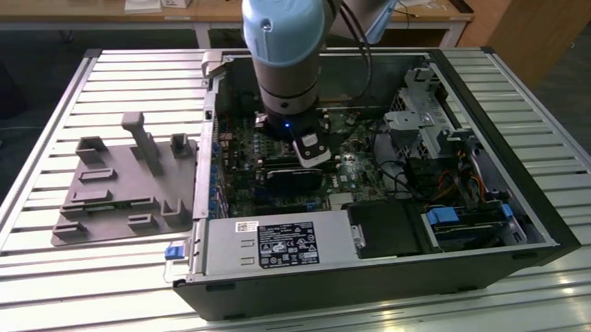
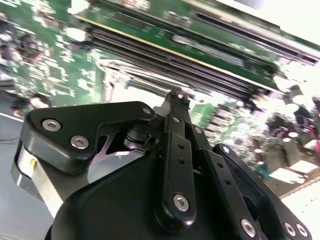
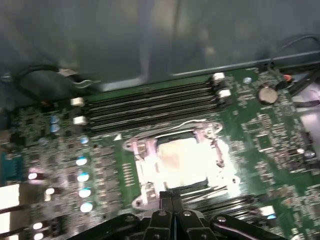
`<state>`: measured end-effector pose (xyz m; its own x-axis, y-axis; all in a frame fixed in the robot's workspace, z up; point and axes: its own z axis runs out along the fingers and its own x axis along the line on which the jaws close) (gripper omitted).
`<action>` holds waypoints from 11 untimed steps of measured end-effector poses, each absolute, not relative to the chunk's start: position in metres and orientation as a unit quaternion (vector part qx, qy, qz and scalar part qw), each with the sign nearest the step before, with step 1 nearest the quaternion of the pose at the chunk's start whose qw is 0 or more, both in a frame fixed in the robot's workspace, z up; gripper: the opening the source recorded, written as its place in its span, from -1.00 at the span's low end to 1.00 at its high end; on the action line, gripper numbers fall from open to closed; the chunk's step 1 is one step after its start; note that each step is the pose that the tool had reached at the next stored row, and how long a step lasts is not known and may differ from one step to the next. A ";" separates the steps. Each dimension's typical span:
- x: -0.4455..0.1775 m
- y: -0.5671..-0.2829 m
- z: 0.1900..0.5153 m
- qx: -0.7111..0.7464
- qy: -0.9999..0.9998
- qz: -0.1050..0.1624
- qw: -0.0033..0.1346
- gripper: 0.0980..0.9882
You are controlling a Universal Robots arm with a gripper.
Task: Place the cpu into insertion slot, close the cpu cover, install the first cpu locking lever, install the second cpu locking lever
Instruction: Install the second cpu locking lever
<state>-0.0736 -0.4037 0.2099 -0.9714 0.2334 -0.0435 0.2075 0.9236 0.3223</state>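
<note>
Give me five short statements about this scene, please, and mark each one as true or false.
1. The arm's gripper is down inside the open computer case. True.
2. The fingers are spread wide apart. False: in both wrist views they are pressed together.
3. The grey fixture tray lies inside the case. False: it lies on the slatted table, beside the case on the exterior view's left.
4. In the first wrist view, the cpu sits in the socket, with the cpu cover framing it. True.
5. The memory slots are on the same side of the socket as the fingertips. False: they run along the opposite side of the socket.
</note>
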 end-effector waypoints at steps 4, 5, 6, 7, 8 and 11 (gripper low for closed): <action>-0.059 -0.403 0.210 0.113 0.980 0.159 0.040 -0.98; -0.057 -0.403 0.210 0.112 0.980 0.157 0.040 -0.98; -0.057 -0.401 0.210 0.113 0.981 0.153 0.040 -0.98; -0.057 -0.399 0.210 0.112 0.982 0.147 0.040 -0.98; -0.056 -0.397 0.210 0.112 0.983 0.142 0.041 -0.98; -0.056 -0.387 0.210 0.112 0.984 0.131 0.042 -0.98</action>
<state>-0.0563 -0.3872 0.2100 -0.9716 0.2307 -0.0532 0.2087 0.9407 0.2675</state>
